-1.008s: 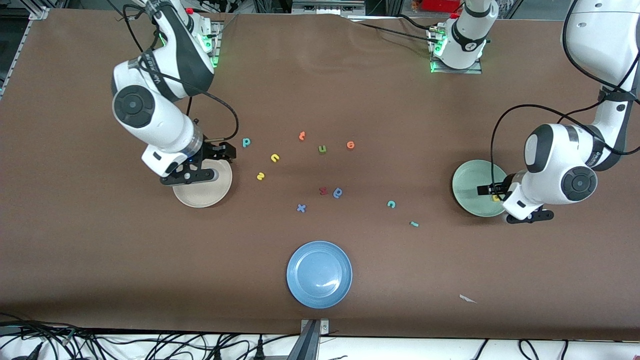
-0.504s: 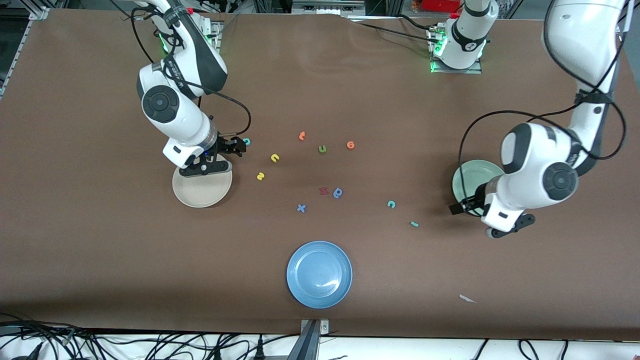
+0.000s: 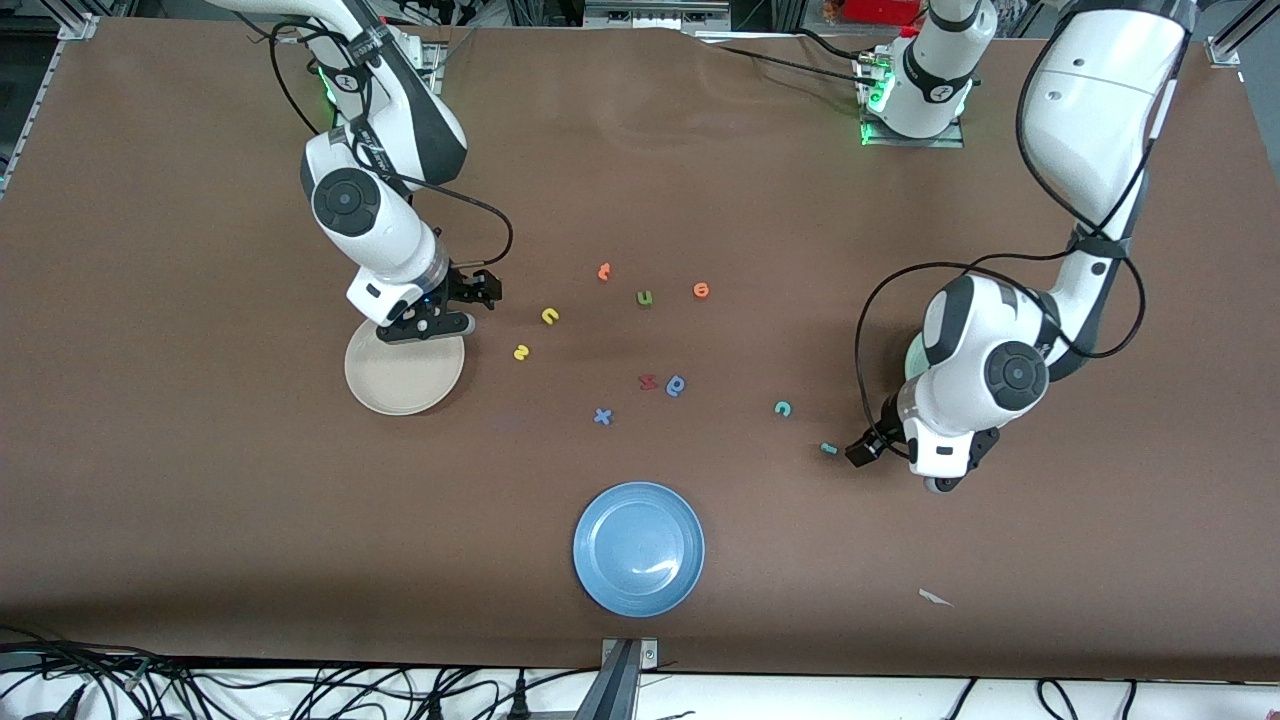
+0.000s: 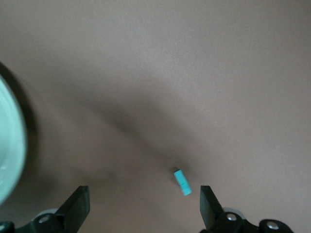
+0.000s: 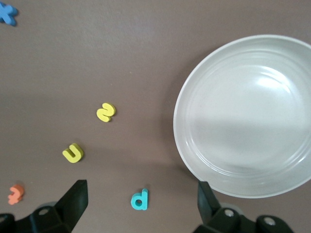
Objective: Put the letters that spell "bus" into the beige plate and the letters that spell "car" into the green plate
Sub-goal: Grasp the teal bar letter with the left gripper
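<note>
My right gripper (image 3: 478,290) hangs open over the teal p (image 5: 140,199), which lies between its fingers beside the beige plate (image 3: 404,385), bare inside (image 5: 248,116). The yellow u (image 3: 549,316) and yellow s (image 3: 521,352) lie toward the table's middle. My left gripper (image 3: 862,449) is open and low beside the thin teal r (image 3: 828,448). In the left wrist view the r (image 4: 182,181) sits close to one finger (image 4: 209,206). The teal c (image 3: 783,408) lies nearby. The left arm covers most of the green plate (image 3: 911,360).
Other letters are scattered mid-table: two orange ones (image 3: 604,271) (image 3: 701,290), a green u (image 3: 645,297), a red one (image 3: 647,381), a blue round one (image 3: 676,385) and a blue x (image 3: 602,416). A blue plate (image 3: 638,548) stands nearest the camera. A white scrap (image 3: 935,598) lies near the front edge.
The right gripper moved off the beige plate to above the teal p. The left arm swung away from the green plate toward the teal r. Both grippers stayed open.
</note>
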`<action>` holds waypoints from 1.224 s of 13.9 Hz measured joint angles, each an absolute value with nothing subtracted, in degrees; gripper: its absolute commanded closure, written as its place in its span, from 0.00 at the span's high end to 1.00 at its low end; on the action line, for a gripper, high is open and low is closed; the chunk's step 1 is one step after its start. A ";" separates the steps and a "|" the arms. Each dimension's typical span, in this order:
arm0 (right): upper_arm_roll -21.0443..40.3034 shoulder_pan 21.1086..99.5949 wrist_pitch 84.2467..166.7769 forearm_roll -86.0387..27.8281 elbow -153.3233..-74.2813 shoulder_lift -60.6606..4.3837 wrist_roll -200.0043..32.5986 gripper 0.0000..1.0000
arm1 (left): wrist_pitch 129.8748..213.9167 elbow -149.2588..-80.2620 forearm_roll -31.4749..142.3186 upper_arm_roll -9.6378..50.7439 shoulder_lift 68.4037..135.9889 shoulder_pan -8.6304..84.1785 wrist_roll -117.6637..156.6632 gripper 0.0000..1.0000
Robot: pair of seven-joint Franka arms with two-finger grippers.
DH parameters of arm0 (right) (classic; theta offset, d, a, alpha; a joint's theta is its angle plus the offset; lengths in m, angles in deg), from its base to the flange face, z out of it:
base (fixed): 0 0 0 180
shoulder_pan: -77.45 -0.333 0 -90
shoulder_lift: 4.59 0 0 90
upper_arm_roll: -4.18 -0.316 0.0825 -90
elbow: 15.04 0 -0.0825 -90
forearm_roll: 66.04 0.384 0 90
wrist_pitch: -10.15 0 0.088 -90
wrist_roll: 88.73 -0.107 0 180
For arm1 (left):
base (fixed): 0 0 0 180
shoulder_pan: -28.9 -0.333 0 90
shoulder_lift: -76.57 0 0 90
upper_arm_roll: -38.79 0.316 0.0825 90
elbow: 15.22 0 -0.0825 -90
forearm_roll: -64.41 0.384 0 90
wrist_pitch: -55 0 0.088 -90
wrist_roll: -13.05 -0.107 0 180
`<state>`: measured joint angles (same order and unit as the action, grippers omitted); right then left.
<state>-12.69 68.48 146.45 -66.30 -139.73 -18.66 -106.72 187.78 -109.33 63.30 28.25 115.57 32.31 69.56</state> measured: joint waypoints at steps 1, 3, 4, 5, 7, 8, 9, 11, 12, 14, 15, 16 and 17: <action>-12.71 68.49 147.57 -66.37 -140.62 -18.80 -106.72 1.00 | 188.02 -108.69 63.81 28.28 116.34 32.84 72.39 1.00; -12.91 68.49 150.64 -66.39 -142.45 -19.37 -106.72 1.00 | 188.02 -108.02 66.63 28.29 117.47 33.90 78.65 1.00; -13.20 68.49 152.23 -66.39 -143.34 -19.76 -106.72 1.00 | 188.02 -107.91 68.16 28.29 118.10 34.40 81.38 1.00; -13.54 68.47 153.64 -66.39 -144.20 -20.20 -106.73 1.00 | 188.02 -107.69 69.16 28.30 118.93 34.85 83.60 0.98; -14.04 68.42 155.70 -66.40 -145.66 -20.87 -106.84 1.00 | 188.08 -106.81 69.46 28.32 120.69 35.43 86.22 0.92; -14.28 68.39 156.41 -66.39 -146.18 -21.16 -106.87 1.00 | 188.16 -106.30 69.46 28.32 121.32 35.66 87.42 0.89; -14.55 68.34 157.34 -66.40 -146.61 -21.52 -106.94 1.00 | 188.18 -105.85 69.47 28.32 121.73 35.81 88.56 0.86; -14.91 67.82 158.89 -66.40 -147.24 -22.38 -107.79 1.00 | 188.18 -105.32 69.47 28.32 122.13 35.91 90.59 0.76; -15.01 67.28 159.35 -66.43 -147.38 -22.81 -108.66 1.00 | 188.18 -105.21 69.47 28.32 122.27 35.93 91.32 0.72; -15.13 66.34 159.59 -66.45 -147.86 -23.18 -109.60 1.00 | 188.18 -105.00 69.47 28.31 122.61 36.35 92.47 0.70; -15.14 66.18 159.82 -66.55 -148.31 -23.18 -109.73 1.00 | 188.18 -104.82 69.47 28.31 122.84 36.65 93.10 0.69; -15.13 66.17 160.49 -66.84 -148.91 -23.17 -109.78 1.00 | 188.19 -104.66 69.47 28.31 122.98 36.94 93.64 0.65; -15.13 66.17 161.48 -67.07 -149.68 -23.18 -109.84 1.00 | 188.18 -104.51 69.47 28.31 123.01 37.20 93.91 0.57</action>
<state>-15.13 66.17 161.48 -67.07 -149.68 -23.18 -109.84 188.18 -104.51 69.47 28.31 123.01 37.20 93.91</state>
